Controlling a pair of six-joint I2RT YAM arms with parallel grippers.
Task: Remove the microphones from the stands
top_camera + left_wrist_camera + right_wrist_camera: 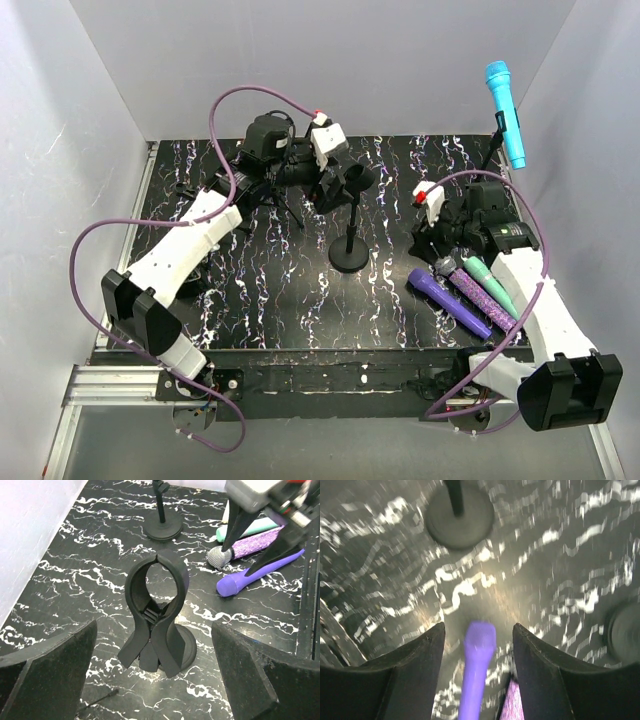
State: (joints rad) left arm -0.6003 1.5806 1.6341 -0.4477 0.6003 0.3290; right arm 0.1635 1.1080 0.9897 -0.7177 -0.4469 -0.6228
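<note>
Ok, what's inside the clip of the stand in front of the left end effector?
Nothing. The clip ring is empty, and only the marbled table shows through it. The stand's base is mostly covered by the clip's legs.

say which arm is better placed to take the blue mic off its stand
Right. The blue microphone sits in the far right corner, just beyond the right gripper, whose jaws are open. The left gripper faces the empty clip stand mid-table, farther off.

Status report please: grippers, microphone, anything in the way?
Left gripper open at empty clip. Right gripper open over purple microphone on table. Blue microphone in far stand. No obstruction seen.
</note>
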